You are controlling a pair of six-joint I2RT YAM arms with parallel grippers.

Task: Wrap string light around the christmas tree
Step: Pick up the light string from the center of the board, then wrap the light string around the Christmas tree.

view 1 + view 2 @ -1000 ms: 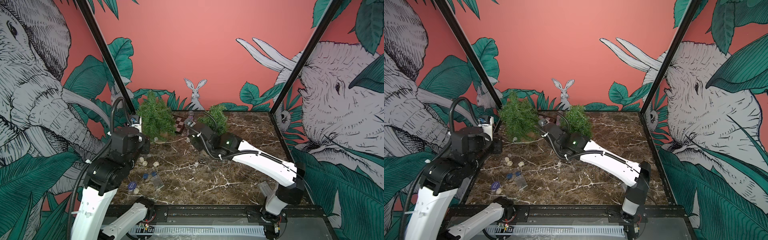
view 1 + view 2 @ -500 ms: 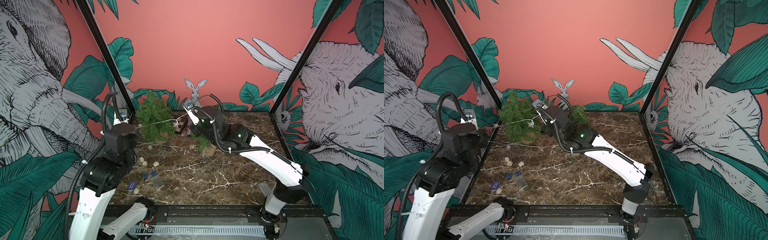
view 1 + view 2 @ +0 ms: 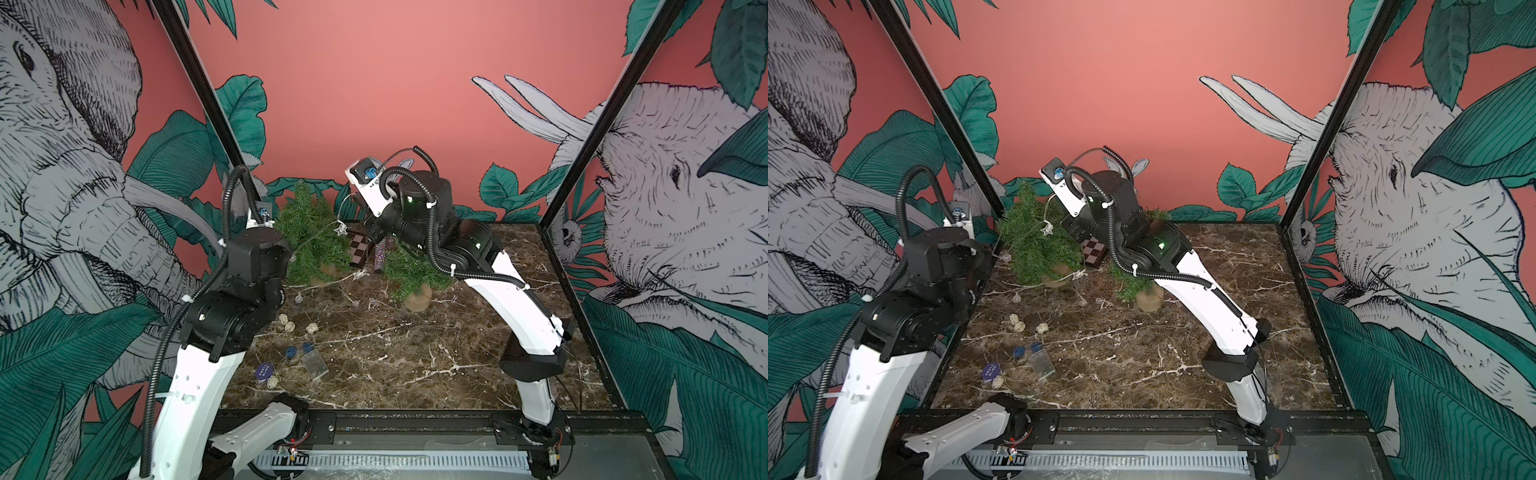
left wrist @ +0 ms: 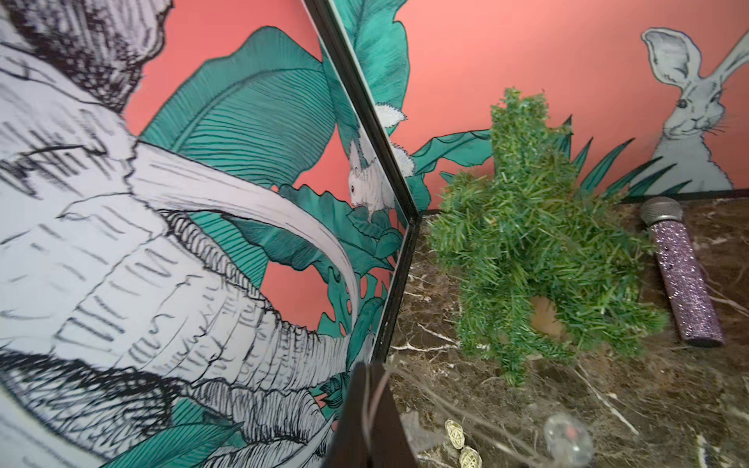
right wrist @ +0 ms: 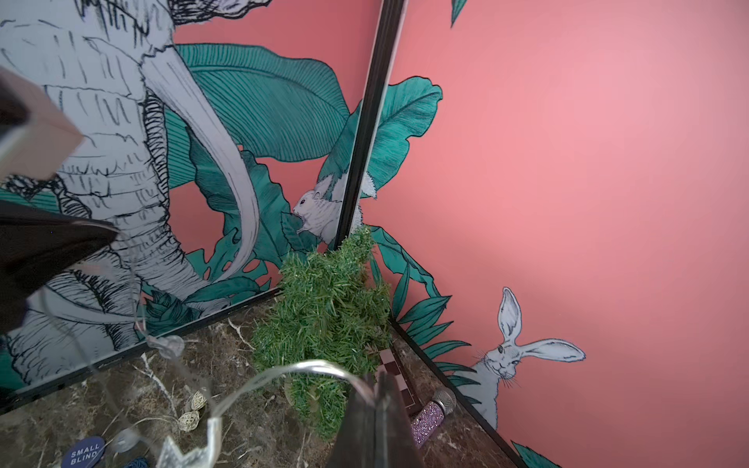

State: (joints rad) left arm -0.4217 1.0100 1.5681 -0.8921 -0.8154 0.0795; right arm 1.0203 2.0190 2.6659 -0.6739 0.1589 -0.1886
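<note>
Marble table underneath it all, and the marker here is the christmas tree, standing tip-up on its wooden base in the back corner on the left arm's side.

The right arm is high, just beside the treetop. Its end effector is clamped flat on the string light, with the wire arcing out of the closed tips. The left end effector is well above the table, to the left of the tree. Its fingers are pressed together and the thin wire comes out at the tip.

So the string light's long run slants from beside the treetop down across the tree's front face, with a star hanging on it halfway. The rest hangs loose from the left end effector.

A smaller tree leans near the christmas tree, on the right arm's side. That arm hides half of it.

Between the two trees are a checkered box and a glittery purple microphone, which lies flat. The right arm covers part of both in the top views.

Well in front of the tree is a clear plastic case. Beside that lies a blue disc that reads "SMALL BLIND". Closer to the tree sit little wicker balls.
</note>
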